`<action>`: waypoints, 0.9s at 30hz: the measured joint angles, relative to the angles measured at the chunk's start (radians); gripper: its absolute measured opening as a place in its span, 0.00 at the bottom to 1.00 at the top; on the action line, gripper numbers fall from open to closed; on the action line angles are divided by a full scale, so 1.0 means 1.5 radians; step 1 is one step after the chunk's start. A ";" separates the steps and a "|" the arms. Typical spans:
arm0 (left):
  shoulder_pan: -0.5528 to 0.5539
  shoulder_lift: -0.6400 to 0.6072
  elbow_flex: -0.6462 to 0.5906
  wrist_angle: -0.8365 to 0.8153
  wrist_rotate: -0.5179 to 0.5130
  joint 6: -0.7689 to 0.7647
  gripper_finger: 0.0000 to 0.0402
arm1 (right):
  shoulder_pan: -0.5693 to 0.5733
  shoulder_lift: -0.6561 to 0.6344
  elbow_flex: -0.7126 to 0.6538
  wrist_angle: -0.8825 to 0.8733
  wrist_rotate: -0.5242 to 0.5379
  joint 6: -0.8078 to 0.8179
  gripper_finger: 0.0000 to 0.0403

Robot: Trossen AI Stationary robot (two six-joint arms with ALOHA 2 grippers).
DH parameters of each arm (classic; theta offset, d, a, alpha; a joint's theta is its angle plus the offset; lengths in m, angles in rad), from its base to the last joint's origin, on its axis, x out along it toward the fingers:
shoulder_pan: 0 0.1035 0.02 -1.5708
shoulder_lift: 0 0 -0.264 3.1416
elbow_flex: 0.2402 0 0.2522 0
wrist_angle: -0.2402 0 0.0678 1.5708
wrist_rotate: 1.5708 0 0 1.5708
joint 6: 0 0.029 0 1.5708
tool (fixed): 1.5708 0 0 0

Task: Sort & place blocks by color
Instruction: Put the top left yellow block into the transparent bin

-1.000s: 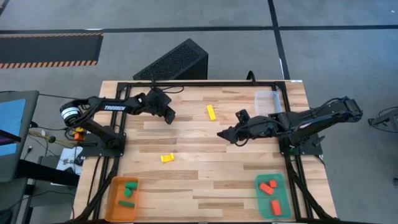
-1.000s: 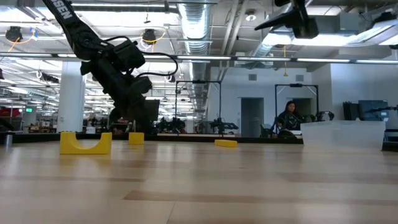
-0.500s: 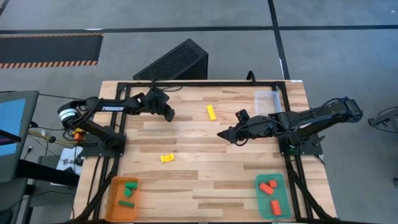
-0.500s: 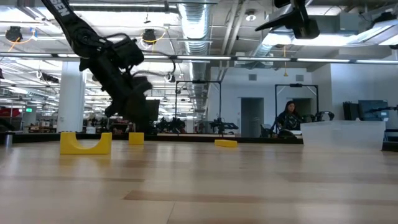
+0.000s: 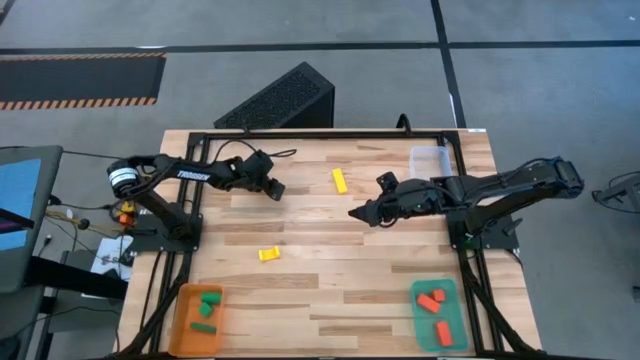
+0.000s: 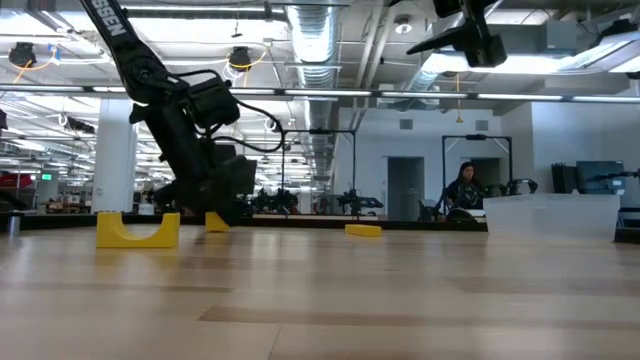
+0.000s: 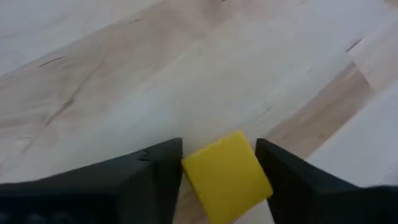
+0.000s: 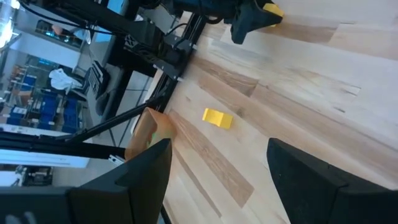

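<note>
Near the table's far left, the left gripper [image 5: 274,189] is low over the wood, its jaws parted around a small yellow block [image 7: 227,176]. This chunk has flat faces and crisp edges and sits tilted between the two dark fingers [image 7: 152,174]; whether either pad touches it cannot be told. From table height the same block [image 6: 216,221] shows just beside the gripper's tip. Closer to that camera stands a yellow arch-shaped block [image 6: 138,229], and a thin yellow bar [image 5: 340,180] lies toward the far middle. Green blocks [image 5: 207,305] sit in the orange tray [image 5: 181,322] at the near left corner, red blocks [image 5: 431,301] in the teal tray [image 5: 452,303] at the near right. Over mid-table, the right gripper [image 5: 358,214] hangs with jaws spread wide and empty.
</note>
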 joint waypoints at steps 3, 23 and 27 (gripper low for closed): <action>0.000 -0.001 0.002 0.002 0.016 -0.002 0.25 | -0.008 0.000 0.000 0.000 -0.013 -0.002 0.71; -0.211 -0.125 0.145 0.330 0.300 0.266 0.24 | -0.069 0.094 0.002 0.282 -0.171 0.072 0.71; -0.250 -0.125 0.192 0.268 0.270 0.311 0.24 | -0.078 0.114 0.000 0.289 -0.178 0.075 0.71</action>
